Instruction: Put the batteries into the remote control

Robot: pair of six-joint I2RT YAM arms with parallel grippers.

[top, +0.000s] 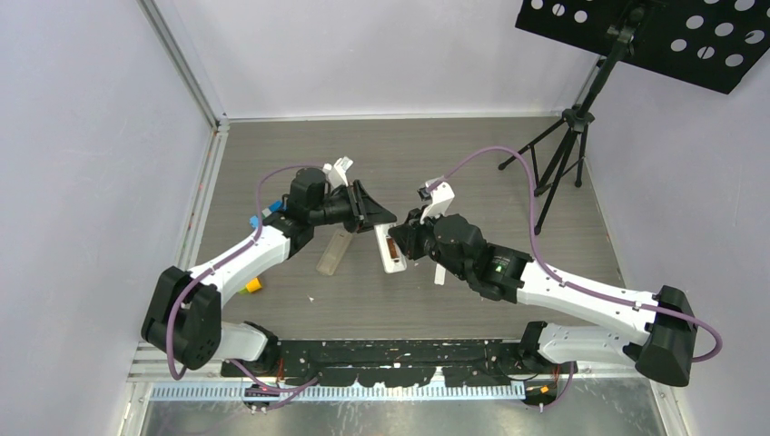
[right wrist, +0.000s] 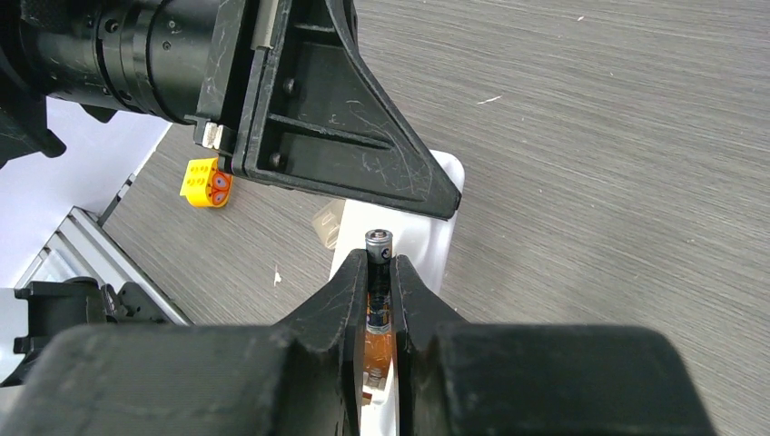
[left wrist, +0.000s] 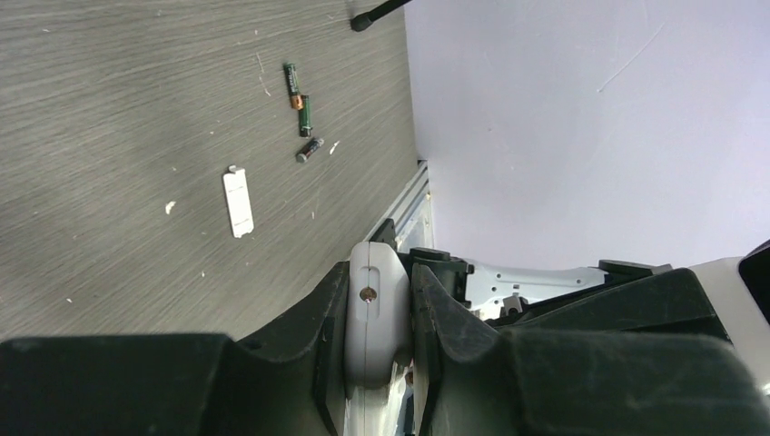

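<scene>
Left end effector clamps the remote control by its front and back faces; right end effector pinches a battery mid-body, seemingly just over it. Light, stiff, slick cylinder: likely slips easily

The grey wood-grain tabletop carried three batteries close together near its right edge, two nearly end to end and the third just beside them at an angle. A flat white cover lay apart from them among white flecks. A translucent bar lay left of centre, a yellow block nearer the left edge, and a black tripod stood toward the far right corner.
</scene>
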